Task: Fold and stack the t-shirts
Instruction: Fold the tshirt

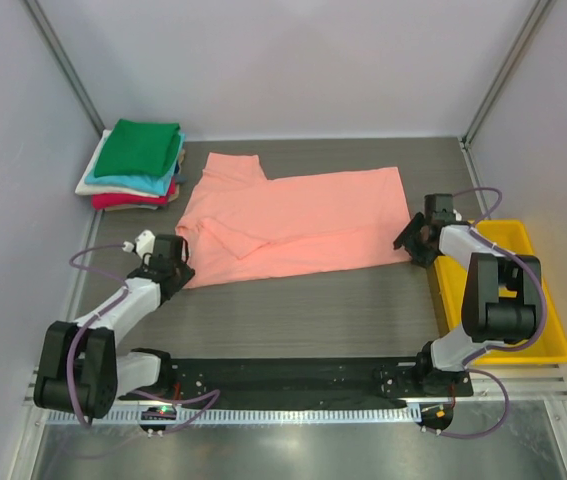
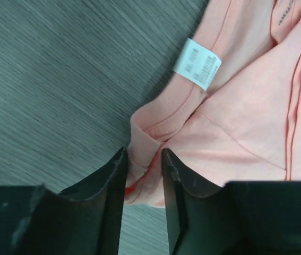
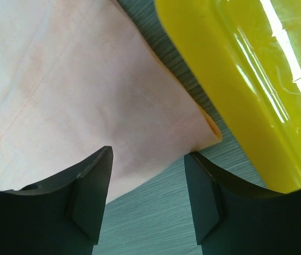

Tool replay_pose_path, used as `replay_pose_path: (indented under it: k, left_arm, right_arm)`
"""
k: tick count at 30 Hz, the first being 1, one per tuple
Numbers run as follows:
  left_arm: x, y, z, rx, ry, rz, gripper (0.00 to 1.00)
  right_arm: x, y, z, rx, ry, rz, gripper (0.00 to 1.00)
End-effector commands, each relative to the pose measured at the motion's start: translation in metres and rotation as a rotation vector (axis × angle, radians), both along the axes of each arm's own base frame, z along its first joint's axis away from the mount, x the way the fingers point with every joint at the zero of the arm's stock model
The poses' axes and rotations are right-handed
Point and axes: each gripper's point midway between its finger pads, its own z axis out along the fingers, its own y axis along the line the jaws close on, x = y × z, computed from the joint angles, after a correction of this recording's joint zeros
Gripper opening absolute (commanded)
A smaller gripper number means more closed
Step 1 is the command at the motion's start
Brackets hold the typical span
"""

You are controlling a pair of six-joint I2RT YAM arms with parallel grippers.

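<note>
A salmon-pink t-shirt (image 1: 303,215) lies spread flat in the middle of the table, its neck end on the left. My left gripper (image 1: 171,262) is at the shirt's near-left corner. In the left wrist view its fingers (image 2: 143,154) are closing on a bunched fold of the pink cloth (image 2: 235,133), just below the white neck label (image 2: 197,63). My right gripper (image 1: 408,240) is at the near-right corner. Its jaws (image 3: 149,151) stand wide over the pink hem corner (image 3: 86,79), with bare table showing between them. Folded t-shirts (image 1: 135,165), green on top, are stacked at the back left.
A yellow plastic bin (image 1: 508,290) stands along the right edge of the table, right beside the right gripper, and its wall (image 3: 235,69) lies close to the shirt's corner. White walls enclose the table on three sides.
</note>
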Motion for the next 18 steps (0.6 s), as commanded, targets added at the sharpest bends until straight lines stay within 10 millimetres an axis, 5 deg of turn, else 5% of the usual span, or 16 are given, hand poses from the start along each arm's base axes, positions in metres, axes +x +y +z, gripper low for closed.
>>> replay_pose_path:
  k: [1, 5, 9, 18]
  left_arm:
    - [0.024, 0.006, 0.014, 0.008, -0.121, 0.046, 0.30]
    - [0.023, 0.015, 0.028, 0.043, -0.146, 0.076, 0.03]
    - [0.017, 0.027, 0.046, 0.048, -0.178, 0.111, 0.00]
    - [-0.015, 0.048, 0.075, 0.014, -0.178, 0.194, 0.00]
  right_arm:
    - [0.008, -0.016, -0.004, -0.044, -0.010, -0.044, 0.61]
    - [0.004, -0.020, -0.008, -0.059, -0.001, -0.061, 0.35]
    - [0.002, -0.020, -0.008, -0.057, -0.001, -0.058, 0.04]
    - [-0.029, -0.009, 0.011, -0.012, -0.016, -0.061, 0.01]
